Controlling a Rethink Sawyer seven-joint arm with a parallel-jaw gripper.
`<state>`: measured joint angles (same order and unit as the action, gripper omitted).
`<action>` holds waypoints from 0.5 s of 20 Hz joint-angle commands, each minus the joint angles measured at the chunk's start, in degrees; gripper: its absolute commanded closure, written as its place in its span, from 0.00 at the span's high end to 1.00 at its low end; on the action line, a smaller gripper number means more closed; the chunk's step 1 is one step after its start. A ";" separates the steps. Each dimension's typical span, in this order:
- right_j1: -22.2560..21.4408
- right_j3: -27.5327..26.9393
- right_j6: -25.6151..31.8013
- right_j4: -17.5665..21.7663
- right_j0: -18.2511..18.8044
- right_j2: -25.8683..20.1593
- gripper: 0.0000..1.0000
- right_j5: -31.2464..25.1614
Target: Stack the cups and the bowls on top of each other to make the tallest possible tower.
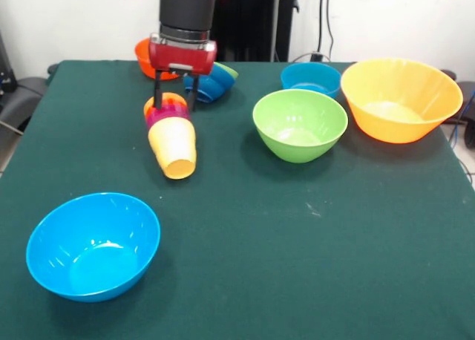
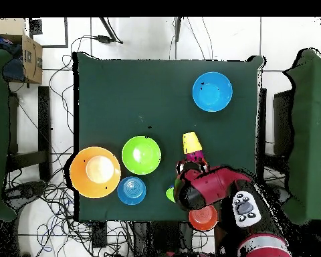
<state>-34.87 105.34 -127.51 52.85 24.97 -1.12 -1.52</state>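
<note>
The tower [image 1: 172, 132] lies on its side on the green bench [image 1: 297, 229], a short nest of cups: yellow cup [image 1: 174, 148] foremost with its base toward the camera, purple [image 1: 168, 116] and orange [image 1: 165, 102] rims behind; the jaws of the gripper [image 1: 175, 100] straddle its orange end, narrow, seemingly gripping it; just behind lie nested blue bowls [image 1: 210, 83] and an orange-red bowl [image 1: 148, 58]; to the side stand a green bowl [image 1: 300, 125], small blue bowl [image 1: 310, 79] and big orange bowl [image 1: 401, 99]; a light blue bowl [image 1: 93, 245] sits well apart, nearest the camera.

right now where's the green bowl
In the front view, the green bowl sits right of centre, upright, in front of the small blue bowl and beside the big orange-yellow bowl.
</note>
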 commanded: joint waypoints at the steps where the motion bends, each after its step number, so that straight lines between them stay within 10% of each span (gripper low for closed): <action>1: 10.82 -10.03 -5.18 -1.10 -3.16 4.04 1.00 8.05; 10: 18.18 -13.75 -3.99 -4.90 -3.37 5.22 1.00 13.84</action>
<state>-29.64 101.66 -127.51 50.73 21.99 7.67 11.73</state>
